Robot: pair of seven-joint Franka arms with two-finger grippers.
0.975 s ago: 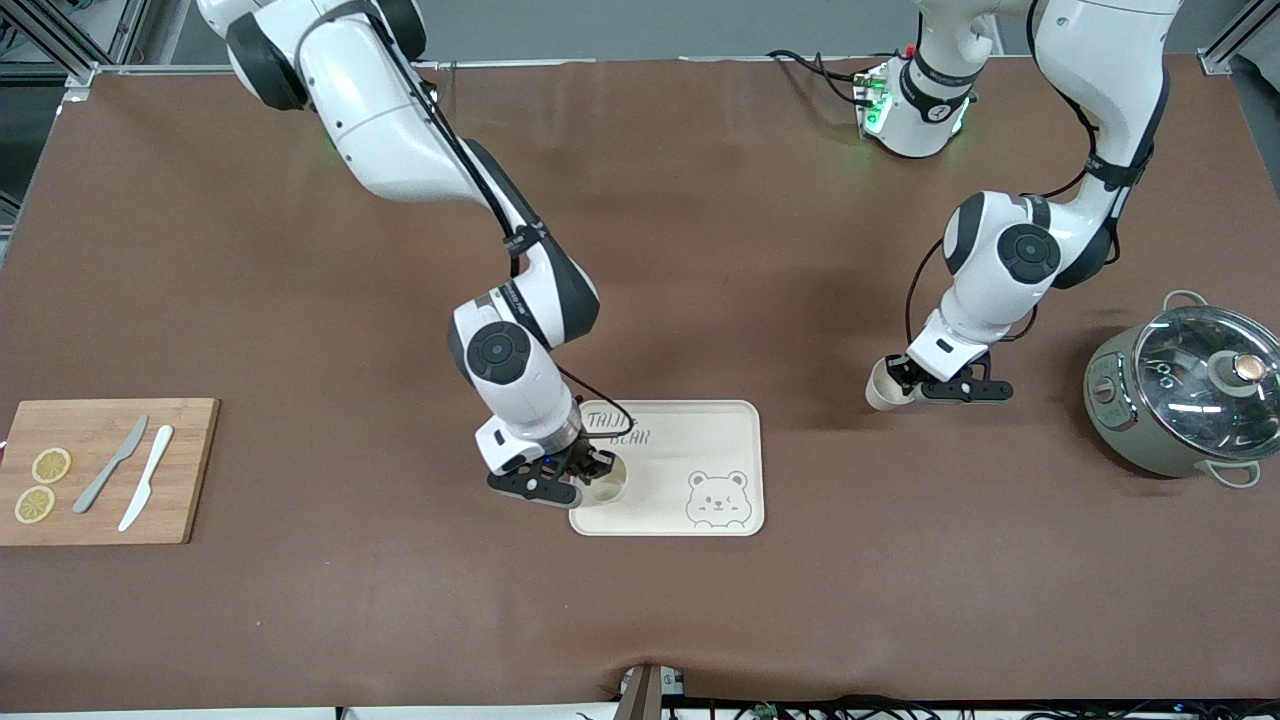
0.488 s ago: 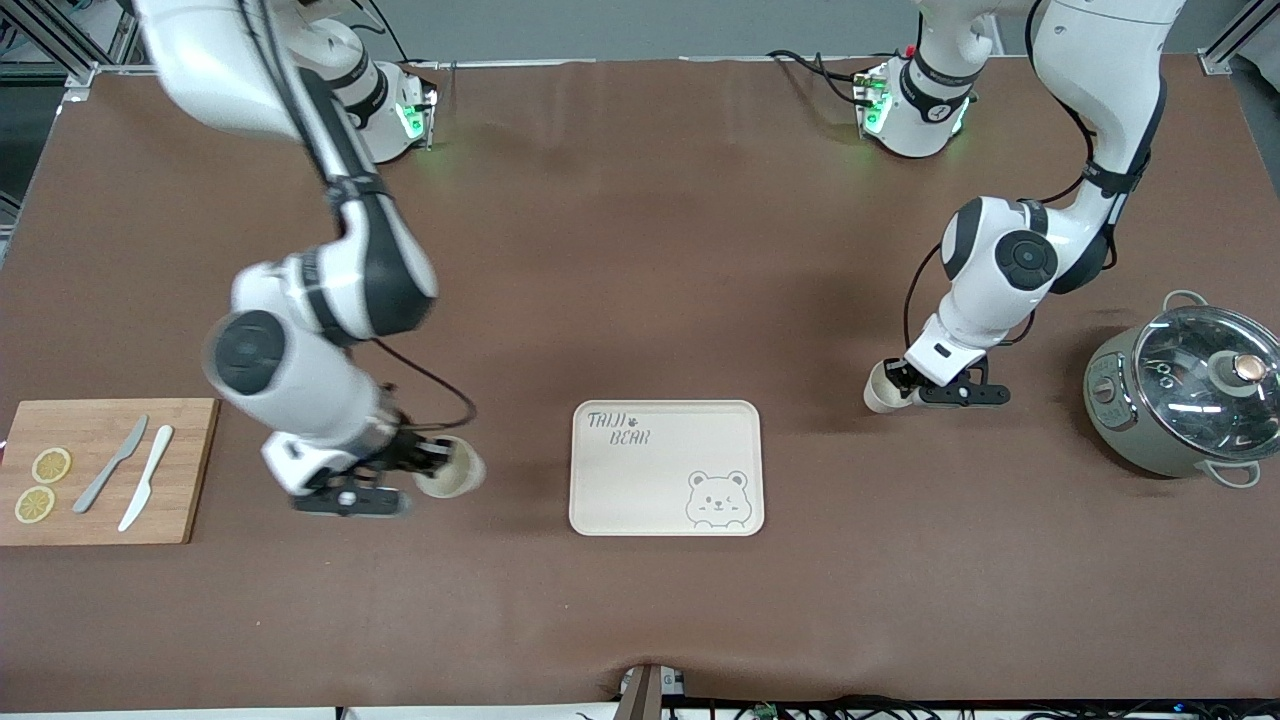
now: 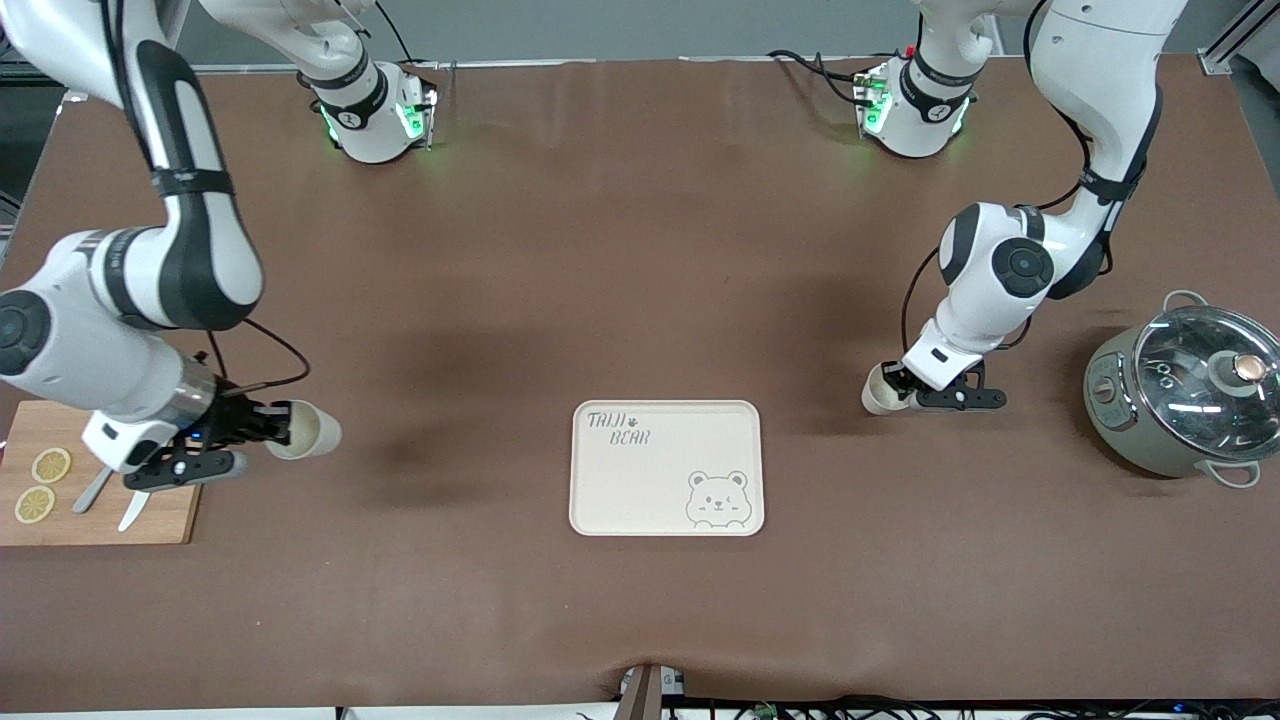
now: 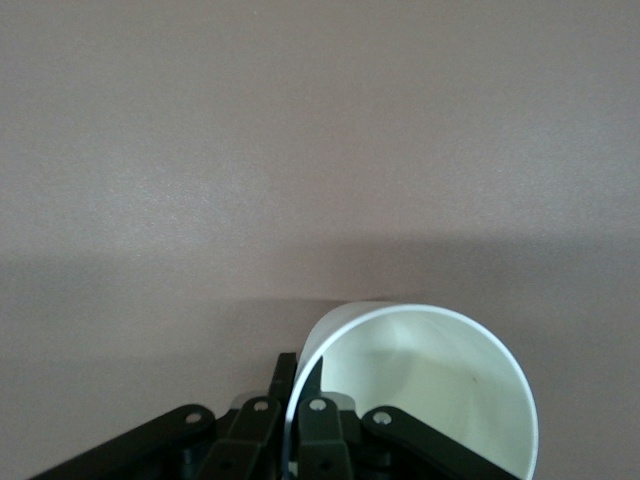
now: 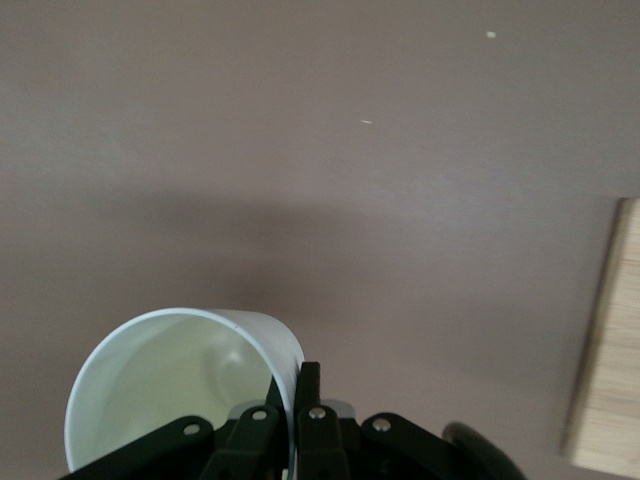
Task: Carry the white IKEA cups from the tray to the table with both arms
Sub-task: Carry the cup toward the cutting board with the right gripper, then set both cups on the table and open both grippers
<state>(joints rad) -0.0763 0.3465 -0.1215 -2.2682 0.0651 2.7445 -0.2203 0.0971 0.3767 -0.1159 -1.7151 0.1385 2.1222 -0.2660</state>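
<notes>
My right gripper (image 3: 268, 428) is shut on the rim of a white IKEA cup (image 3: 306, 430) and holds it tilted over bare table, between the cutting board and the bear-printed tray (image 3: 665, 470). In the right wrist view its fingers (image 5: 310, 385) pinch the cup's wall (image 5: 170, 385). My left gripper (image 3: 897, 385) is shut on the rim of the second white cup (image 3: 878, 393), tilted low over the table between the tray and the pot. In the left wrist view its fingers (image 4: 318, 400) pinch that cup's wall (image 4: 430, 385). The tray holds nothing.
A bamboo cutting board (image 3: 170, 510) with two lemon slices (image 3: 40, 485) and two knives lies at the right arm's end; its edge shows in the right wrist view (image 5: 605, 350). A grey pot with a glass lid (image 3: 1180, 390) stands at the left arm's end.
My right arm has swung away from the tray with its cup, toward the right arm's end of the table, up to the cutting board. The left arm has barely moved.
</notes>
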